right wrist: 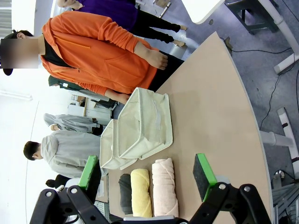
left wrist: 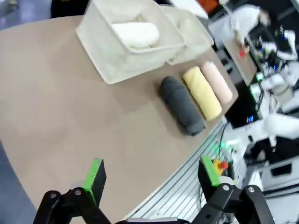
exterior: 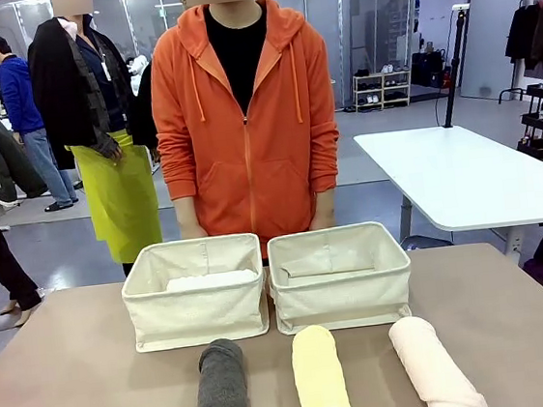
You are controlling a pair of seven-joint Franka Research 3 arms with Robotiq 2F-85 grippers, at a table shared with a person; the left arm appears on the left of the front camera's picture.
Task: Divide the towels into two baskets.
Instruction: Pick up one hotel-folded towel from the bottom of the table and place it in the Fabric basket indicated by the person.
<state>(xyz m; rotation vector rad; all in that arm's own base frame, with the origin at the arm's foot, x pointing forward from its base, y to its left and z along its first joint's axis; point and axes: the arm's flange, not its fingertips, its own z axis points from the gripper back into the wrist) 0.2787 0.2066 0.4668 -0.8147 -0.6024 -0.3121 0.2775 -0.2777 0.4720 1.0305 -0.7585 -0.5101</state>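
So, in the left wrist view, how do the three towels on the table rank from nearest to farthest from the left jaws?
1. Dark grey towel, at the near end of the row.
2. Pale yellow towel, in the middle of the row.
3. Pale pink towel, at the far end of the row.
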